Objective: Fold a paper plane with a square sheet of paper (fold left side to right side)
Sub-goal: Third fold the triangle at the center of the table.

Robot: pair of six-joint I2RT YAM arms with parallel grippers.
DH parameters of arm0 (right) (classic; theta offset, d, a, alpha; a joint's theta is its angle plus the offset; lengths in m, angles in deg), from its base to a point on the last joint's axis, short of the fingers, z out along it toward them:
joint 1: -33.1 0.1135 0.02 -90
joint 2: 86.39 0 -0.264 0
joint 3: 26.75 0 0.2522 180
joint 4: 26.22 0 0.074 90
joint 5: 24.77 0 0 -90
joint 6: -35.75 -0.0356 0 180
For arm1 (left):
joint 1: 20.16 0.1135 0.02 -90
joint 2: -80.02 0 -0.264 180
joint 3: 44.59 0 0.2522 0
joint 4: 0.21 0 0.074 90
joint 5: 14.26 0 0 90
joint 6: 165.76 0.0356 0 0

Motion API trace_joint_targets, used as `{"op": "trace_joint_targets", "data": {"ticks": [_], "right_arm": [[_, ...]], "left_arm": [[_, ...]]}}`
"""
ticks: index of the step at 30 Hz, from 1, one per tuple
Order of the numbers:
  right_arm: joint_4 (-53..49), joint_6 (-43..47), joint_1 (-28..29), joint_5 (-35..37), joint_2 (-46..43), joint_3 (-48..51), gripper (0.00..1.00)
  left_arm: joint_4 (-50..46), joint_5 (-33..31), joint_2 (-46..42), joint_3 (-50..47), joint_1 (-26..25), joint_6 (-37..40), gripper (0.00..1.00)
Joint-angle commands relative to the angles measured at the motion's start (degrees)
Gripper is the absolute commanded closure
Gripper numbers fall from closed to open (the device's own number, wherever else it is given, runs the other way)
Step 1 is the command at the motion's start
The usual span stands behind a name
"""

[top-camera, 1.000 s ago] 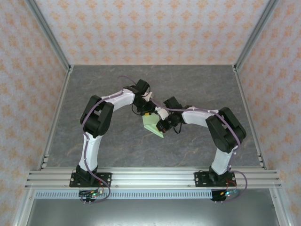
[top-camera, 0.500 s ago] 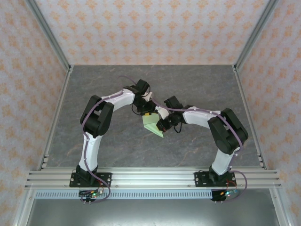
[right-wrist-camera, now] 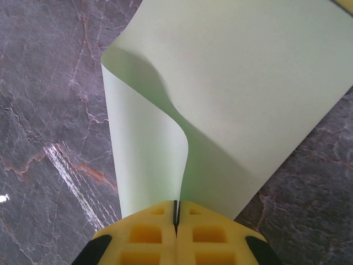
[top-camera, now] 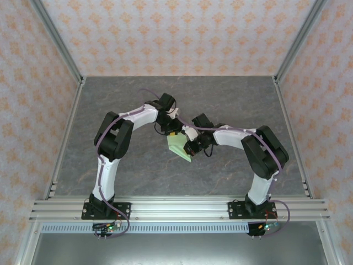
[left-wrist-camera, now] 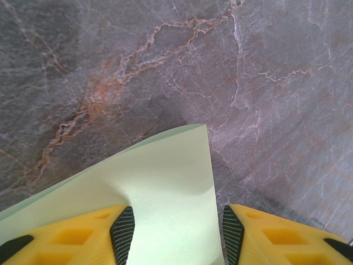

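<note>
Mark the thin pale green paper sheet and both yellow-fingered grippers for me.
thin pale green paper sheet (right-wrist-camera: 248, 72): right wrist view, on its broad flat face.
left gripper (left-wrist-camera: 177, 234): left wrist view, gap between its parted yellow fingers.
right gripper (right-wrist-camera: 176, 212): right wrist view, seam of closed fingers pinching the sheet.

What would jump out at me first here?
The pale green sheet of paper, held curling above the grey marble-look table at its middle. The right arm's yellow fingers are pinched shut on one edge, while the left arm's yellow fingers stand apart with the sheet between them.
</note>
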Motion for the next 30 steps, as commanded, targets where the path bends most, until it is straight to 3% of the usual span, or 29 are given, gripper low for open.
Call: {"op": "trace_joint_targets", "data": {"ticks": [1, 16, 30], "right_arm": [[-0.4, -0.6, 0.0, 0.8, 0.5, 0.9, 0.97], [-1.9, -0.3, 0.0, 2.4, 1.1, 0.2, 0.96], [-4.2, 0.4, 1.0, 2.7, 4.1, -0.8, 0.96]], "left_arm": [[-4.4, -1.5, 2.2, 0.0, -0.9, 1.0, 0.50], [-4.4, -1.1, 1.8, 0.6, -0.9, 1.0, 0.50], [-7.6, 1.7, 0.9, 8.5, 0.7, 1.1, 0.45]]}}
